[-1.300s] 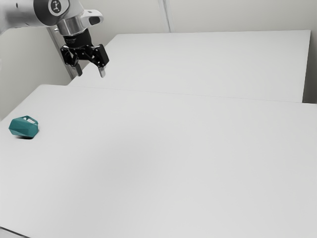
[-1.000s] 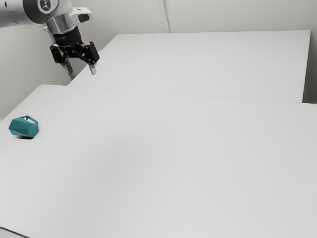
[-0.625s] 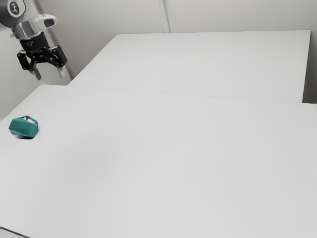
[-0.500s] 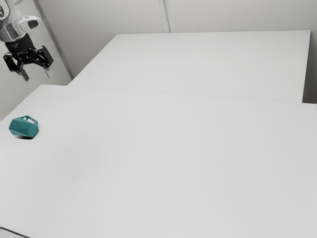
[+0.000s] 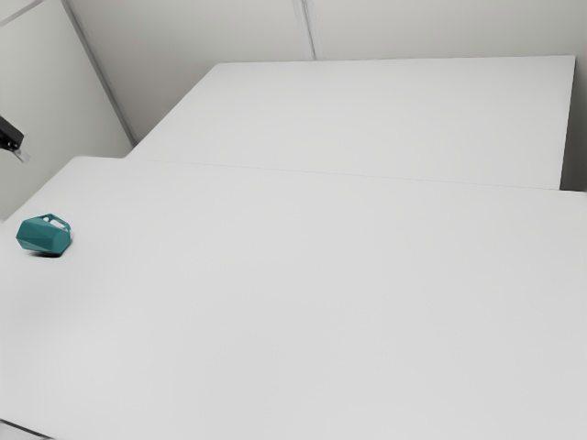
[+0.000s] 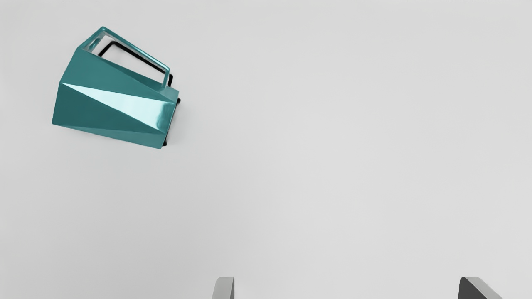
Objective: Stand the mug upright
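The fingers (image 6: 223, 288) are spread and empty above the tabletop (image 6: 332, 145). On it, toward the exterior view's left, the faceted teal mug (image 6: 116, 104) lies sideways: probably stiff, light, slippery; best pinched across its body, clear of the handle (image 6: 137, 49).

Your gripper (image 5: 11, 137) has swung to the exterior view's left edge, which now cuts it off partway, taking it away from the bench's (image 5: 303, 275) far edge.
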{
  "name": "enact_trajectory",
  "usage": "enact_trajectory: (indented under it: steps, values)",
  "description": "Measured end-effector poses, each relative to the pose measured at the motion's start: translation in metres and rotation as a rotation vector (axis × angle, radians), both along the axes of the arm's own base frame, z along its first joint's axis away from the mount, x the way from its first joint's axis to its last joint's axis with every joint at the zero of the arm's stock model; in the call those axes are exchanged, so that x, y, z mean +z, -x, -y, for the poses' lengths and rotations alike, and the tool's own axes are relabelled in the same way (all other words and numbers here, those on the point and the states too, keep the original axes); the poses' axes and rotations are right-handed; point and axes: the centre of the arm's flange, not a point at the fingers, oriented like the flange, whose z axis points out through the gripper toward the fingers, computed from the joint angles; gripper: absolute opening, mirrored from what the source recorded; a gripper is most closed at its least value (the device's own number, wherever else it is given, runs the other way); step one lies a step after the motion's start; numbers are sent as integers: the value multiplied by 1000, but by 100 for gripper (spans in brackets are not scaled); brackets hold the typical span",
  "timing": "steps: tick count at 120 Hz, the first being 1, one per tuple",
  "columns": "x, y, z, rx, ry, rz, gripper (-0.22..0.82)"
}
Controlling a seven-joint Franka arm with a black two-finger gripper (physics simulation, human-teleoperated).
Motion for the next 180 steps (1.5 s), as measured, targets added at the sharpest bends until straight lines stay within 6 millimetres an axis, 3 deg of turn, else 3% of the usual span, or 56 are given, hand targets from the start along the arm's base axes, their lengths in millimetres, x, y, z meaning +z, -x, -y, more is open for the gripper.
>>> enact_trajectory:
  steps: [38,57,93,108,134,155,180]
  values:
    - [-34,33,-110,-65,-1,144,59]
    - [-90,37,-163,-131,56,205,59]
    - [-129,62,-227,-236,73,375,59]
    - [-147,77,-243,-247,116,478,59]
    - [-185,90,-256,-208,214,509,59]
    - [-195,92,-271,-194,210,533,59]
    - [-231,83,-276,-188,251,564,59]
